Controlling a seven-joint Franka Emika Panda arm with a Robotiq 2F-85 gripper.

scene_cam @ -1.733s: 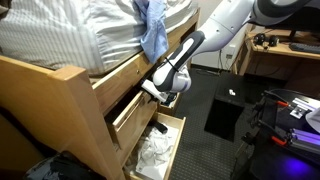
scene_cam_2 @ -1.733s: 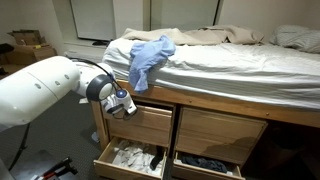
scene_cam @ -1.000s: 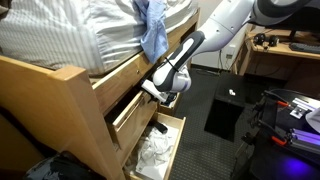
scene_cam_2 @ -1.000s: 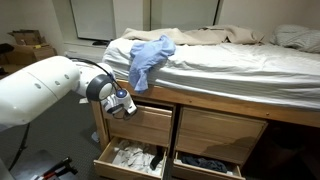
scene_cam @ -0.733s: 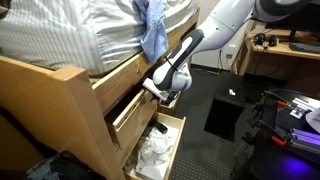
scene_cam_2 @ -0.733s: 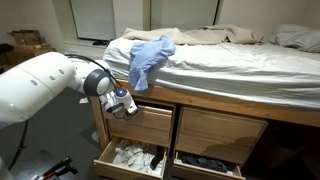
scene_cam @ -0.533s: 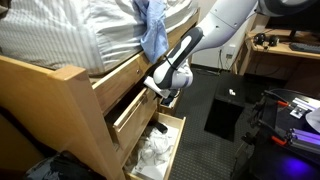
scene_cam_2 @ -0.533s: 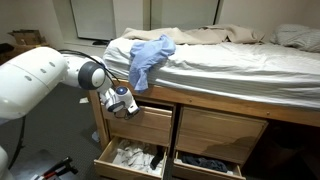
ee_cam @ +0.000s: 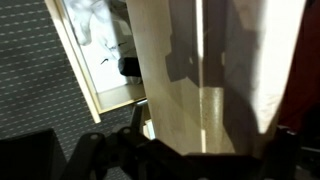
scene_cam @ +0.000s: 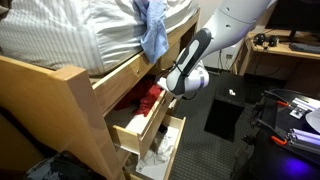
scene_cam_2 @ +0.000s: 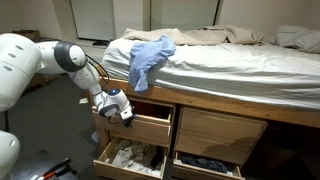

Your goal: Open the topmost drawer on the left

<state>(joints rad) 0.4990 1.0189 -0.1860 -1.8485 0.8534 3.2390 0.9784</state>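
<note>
Topmost drawer (scene_cam: 138, 124): stands out from the bed frame (scene_cam: 70, 88), just under the mattress (scene_cam_2: 230, 62).
In it: fabric (scene_cam: 148, 98), heaped toward the back.
Gripper (scene_cam_2: 125, 113): at the topmost drawer's front, touching the top edge.
Lower drawer (scene_cam_2: 104, 160): directly below, drawn out, cloth (scene_cam_2: 127, 155) lying inside.
Another drawer (scene_cam_2: 205, 166): beside the lower drawer, same level.
Garment (scene_cam_2: 148, 55): draped over the mattress edge, hanging above the topmost drawer.
</note>
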